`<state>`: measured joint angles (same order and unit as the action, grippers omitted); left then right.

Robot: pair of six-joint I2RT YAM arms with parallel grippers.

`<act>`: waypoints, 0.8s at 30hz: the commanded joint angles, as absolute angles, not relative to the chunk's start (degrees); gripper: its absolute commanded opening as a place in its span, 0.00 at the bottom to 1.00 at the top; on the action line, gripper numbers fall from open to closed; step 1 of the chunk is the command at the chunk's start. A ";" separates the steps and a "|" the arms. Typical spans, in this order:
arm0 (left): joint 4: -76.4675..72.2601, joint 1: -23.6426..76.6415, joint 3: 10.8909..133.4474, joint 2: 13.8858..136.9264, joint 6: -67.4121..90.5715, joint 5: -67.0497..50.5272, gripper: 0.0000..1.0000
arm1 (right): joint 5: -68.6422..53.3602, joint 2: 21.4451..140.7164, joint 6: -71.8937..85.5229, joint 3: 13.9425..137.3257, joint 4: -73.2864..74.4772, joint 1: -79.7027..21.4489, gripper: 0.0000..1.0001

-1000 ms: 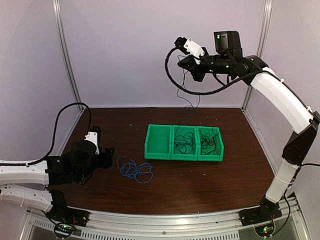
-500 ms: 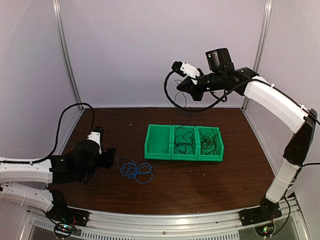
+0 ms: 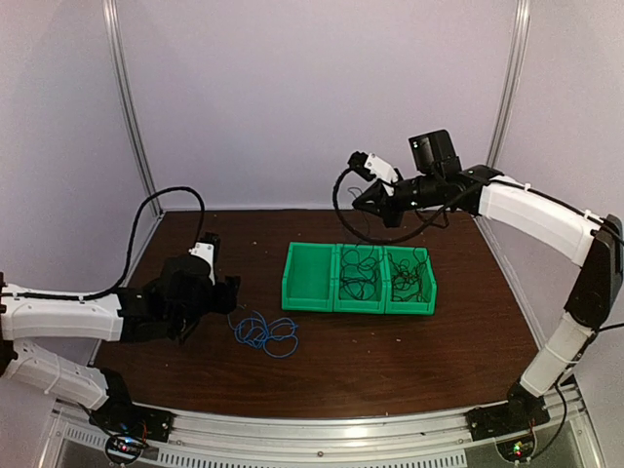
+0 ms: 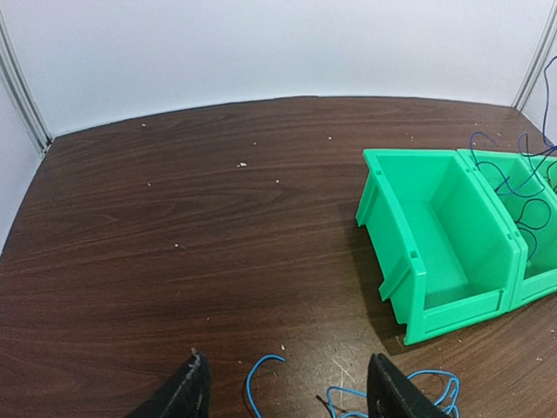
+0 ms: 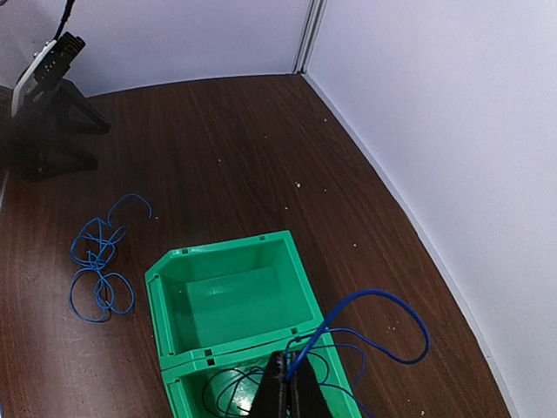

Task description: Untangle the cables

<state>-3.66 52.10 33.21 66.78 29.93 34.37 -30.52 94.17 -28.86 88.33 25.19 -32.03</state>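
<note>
A loose tangle of blue cables (image 3: pixel 264 332) lies on the brown table, left of a row of three green bins (image 3: pixel 308 298). Its ends show in the left wrist view as blue cable (image 4: pixel 258 376) between the fingertips. My left gripper (image 3: pixel 230 293) (image 4: pixel 287 392) hovers open just left of the tangle, holding nothing. My right gripper (image 3: pixel 361 203) (image 5: pixel 288 390) is shut on a blue cable (image 5: pixel 379 300) above the middle bin (image 5: pixel 178 389). That cable loops down into the bin among dark cables (image 3: pixel 359 274). More dark cables (image 3: pixel 410 275) fill the right bin.
The left bin (image 5: pixel 218 248) (image 4: pixel 393 261) holds nothing. White walls with metal corner posts (image 3: pixel 130 117) close in the table at the back and sides. Small crumbs dot the wood.
My right arm has come down toward the bins, still shut on the blue cable. My left arm has moved right, closer to the blue tangle.
</note>
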 commanded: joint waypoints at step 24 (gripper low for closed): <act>-6.74 49.46 34.77 67.37 27.70 31.56 0.63 | -42.00 90.58 -12.44 80.93 8.66 -34.70 0.00</act>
